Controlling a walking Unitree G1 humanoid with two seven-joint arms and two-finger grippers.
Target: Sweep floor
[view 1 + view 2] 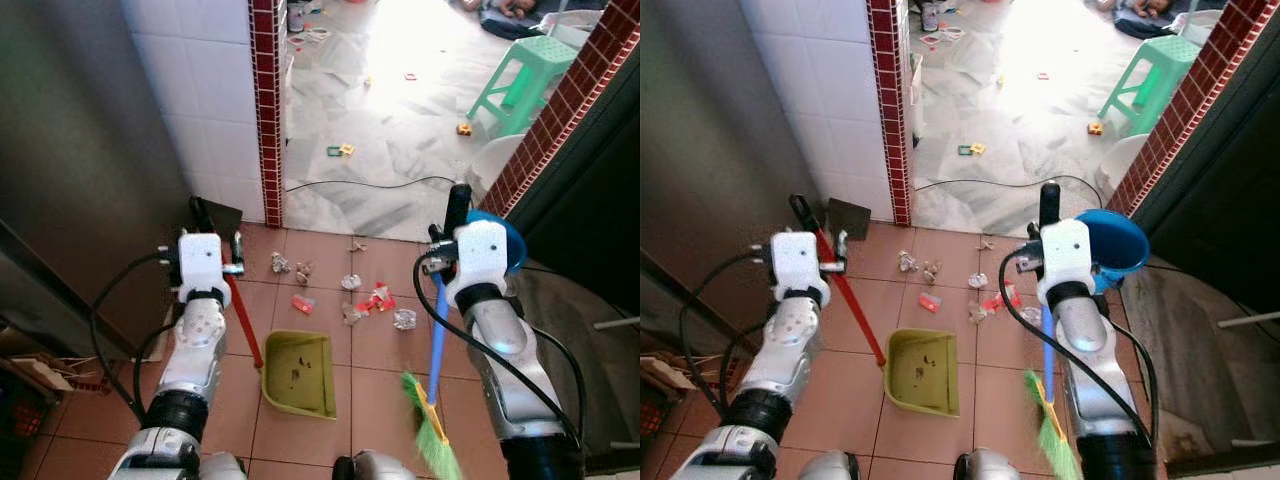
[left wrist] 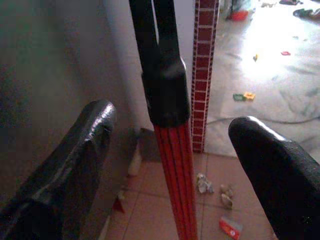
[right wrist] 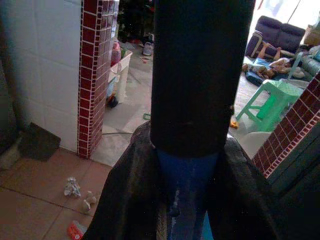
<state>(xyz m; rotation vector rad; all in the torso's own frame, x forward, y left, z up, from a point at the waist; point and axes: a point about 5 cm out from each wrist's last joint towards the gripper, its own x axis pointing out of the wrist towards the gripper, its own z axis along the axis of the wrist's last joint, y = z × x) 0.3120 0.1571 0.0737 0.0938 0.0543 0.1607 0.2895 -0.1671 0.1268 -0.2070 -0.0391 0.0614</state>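
terracotta tiles: right pincer [image 3: 185, 200] clamps broom handle [image 1: 438, 330]; left pincer [image 2: 170, 165] apart around dustpan handle [image 2: 172, 165]

Both arms are made of silver metal segments with black ring joints. Each wrist carries a white box-shaped housing. Black cables loop along the outside of each arm. The left tool [image 2: 165, 165] has thick, glossy black fingers [image 2: 75, 165].

My fingers [image 2: 75, 165] matt black rubbery; dustpan [image 1: 298, 373] dull green plastic; floor tiles [image 1: 380, 345] matt terracotta; wall tiles [image 1: 200, 90] glossy white.
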